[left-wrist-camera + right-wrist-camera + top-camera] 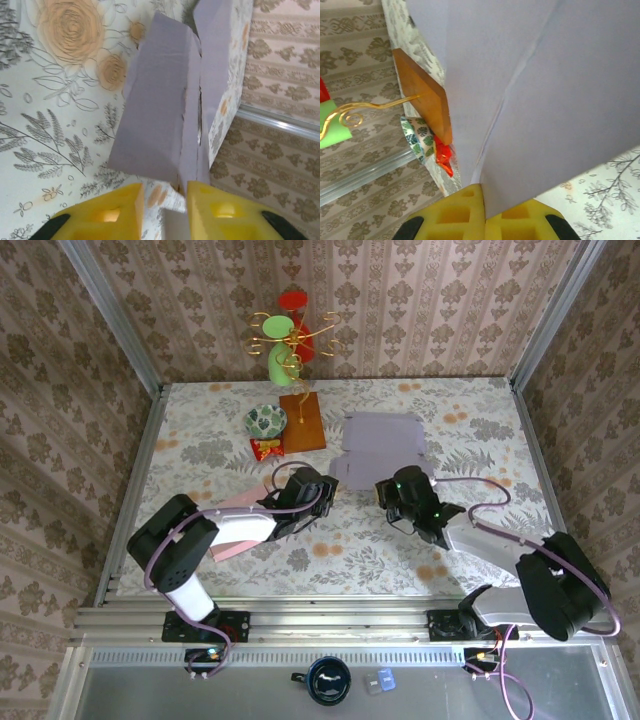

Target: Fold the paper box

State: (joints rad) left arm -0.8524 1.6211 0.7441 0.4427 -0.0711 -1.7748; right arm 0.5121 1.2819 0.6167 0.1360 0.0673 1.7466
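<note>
Lilac, matte and creased along its fold lines, the paper box (380, 445) lies just right of the wooden board (303, 422), one flap pinched between the right gripper's (484, 207) yellow pads, while the left gripper (165, 212) stands spread around another flap's edge.

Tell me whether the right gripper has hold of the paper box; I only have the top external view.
Observer: Yes. In the right wrist view the right gripper is shut on the paper box, its yellow pads pinching the sheet's edge.
Operator: And the left?
Observer: The left gripper is open; tablecloth shows between its fingers, and the box's edge sits just ahead of them, ungripped.
</note>
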